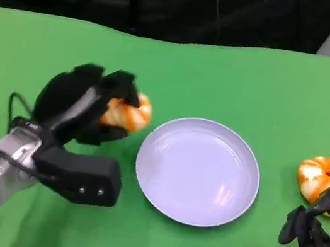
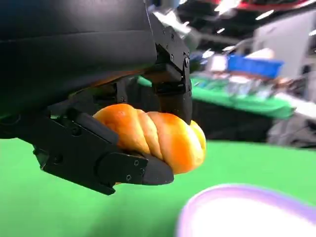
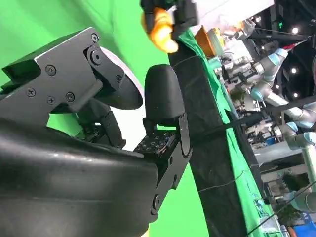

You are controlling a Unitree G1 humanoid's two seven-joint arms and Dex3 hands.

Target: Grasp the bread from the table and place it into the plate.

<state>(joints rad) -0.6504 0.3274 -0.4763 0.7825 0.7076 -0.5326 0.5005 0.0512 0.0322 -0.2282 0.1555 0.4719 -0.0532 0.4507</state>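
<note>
Head view gave us the plainest look: our left hand (image 1: pixel 88 107) held the bread (image 1: pixel 127 113), its fingers (image 1: pixel 120 87) wrapped over the top of the roll, just beside the left rim of the plate (image 1: pixel 198 171). We could not tell from that view whether the bread hung above the green desk (image 1: pixel 224 76) or touched it. From the left wrist view we saw the twisted golden bread (image 2: pixel 158 138) gripped between the fingers (image 2: pixel 103 163) on both sides, clear of the desk, with the plate's pale rim (image 2: pixel 237 197) low and near it. The plate lay with nothing in it. Our right hand (image 1: pixel 318 234) rested at the lower right, fingers apart and holding nothing, beside a second orange-and-white bun (image 1: pixel 328 178) lying on the desk to the right of the plate. From the right wrist view, our right fingers (image 3: pixel 163 98) stood parted, and the left hand's bread (image 3: pixel 160 27) showed far off.
</note>
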